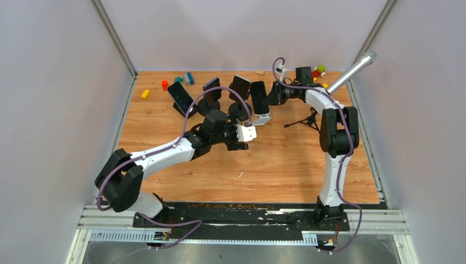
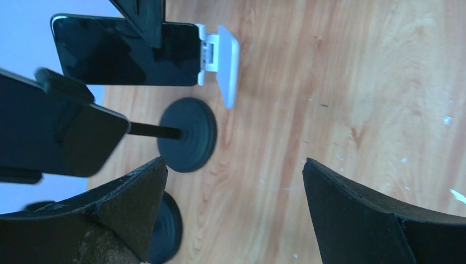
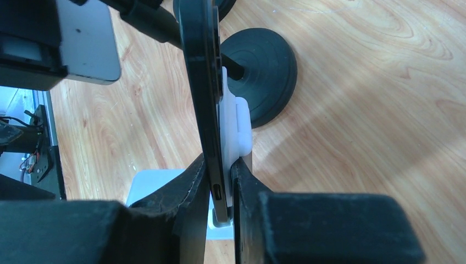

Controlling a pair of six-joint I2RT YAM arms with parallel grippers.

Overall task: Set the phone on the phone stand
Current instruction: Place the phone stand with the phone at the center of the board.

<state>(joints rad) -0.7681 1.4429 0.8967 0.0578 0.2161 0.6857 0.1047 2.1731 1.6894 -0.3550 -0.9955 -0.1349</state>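
Black flat phone (image 3: 201,82) is leaning on white plastic stand (image 3: 237,129), right gripper (image 3: 221,179) pinching its end, left gripper (image 2: 233,165) gaping empty; settle squarely before releasing.

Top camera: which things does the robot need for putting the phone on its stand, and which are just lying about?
For the job: slim black phone; white plastic phone stand; right pincer, gripping the phone.
Lying about: coloured toy blocks; other dark phones on black round stands; silver telescope.

Glossy phone (image 3: 203,82), matt plastic stand (image 3: 239,129)
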